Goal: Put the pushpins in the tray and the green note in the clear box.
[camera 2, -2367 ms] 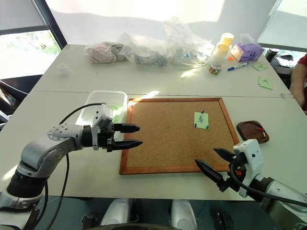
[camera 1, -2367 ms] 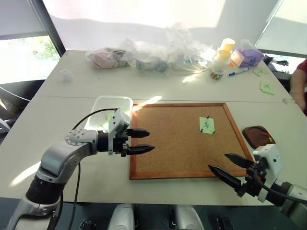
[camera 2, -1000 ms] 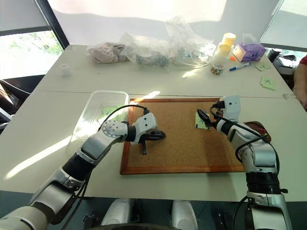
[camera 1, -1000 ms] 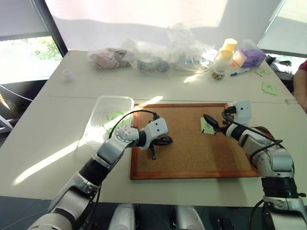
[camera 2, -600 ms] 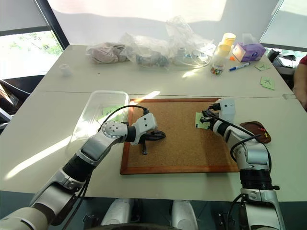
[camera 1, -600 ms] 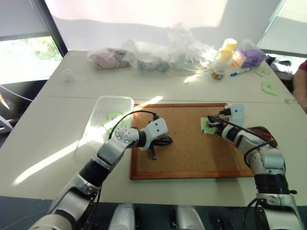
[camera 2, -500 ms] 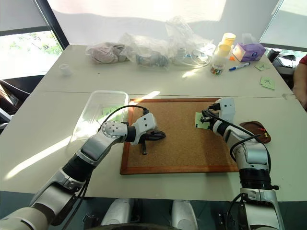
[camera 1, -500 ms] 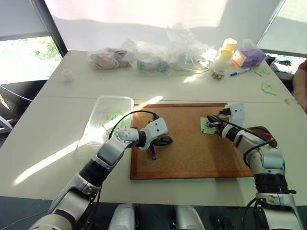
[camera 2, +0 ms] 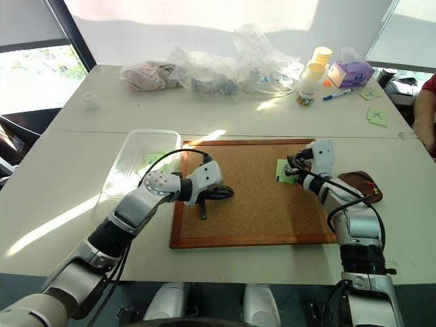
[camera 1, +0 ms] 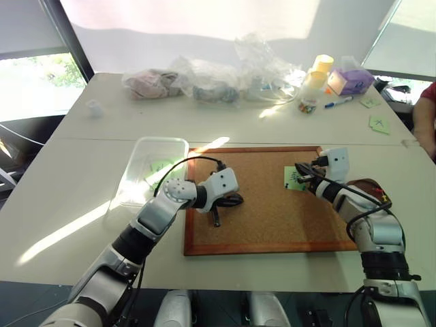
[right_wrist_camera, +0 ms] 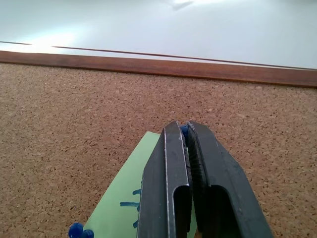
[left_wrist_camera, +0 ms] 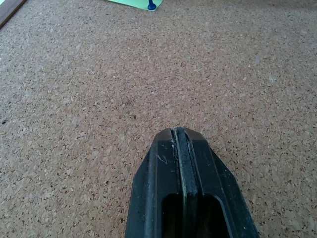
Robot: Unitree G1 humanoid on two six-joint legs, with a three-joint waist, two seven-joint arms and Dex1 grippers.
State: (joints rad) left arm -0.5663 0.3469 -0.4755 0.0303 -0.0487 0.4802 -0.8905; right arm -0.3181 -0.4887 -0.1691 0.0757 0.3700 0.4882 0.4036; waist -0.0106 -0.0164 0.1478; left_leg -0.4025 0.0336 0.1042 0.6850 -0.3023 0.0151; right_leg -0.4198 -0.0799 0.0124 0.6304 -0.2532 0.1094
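Note:
A pale-green note with a dark scribble lies pinned on the corkboard. My right gripper is over its far edge, shut on a blue pushpin whose head shows between the tips. A second blue pushpin holds the note's near corner. My left gripper is shut with nothing in it, tips resting on bare cork left of centre. The dark-brown tray sits right of the board with small coloured pins in it. The clear box stands left of the board.
Green paper lies inside the clear box. Crumpled plastic bags, cups, a purple tissue box, a marker and X-marked green notes line the back. A person's red sleeve shows at the right edge.
My right gripper was open over the note a second ago; it has dropped onto the note's far edge and shut on the blue pushpin. The left gripper has stayed put.

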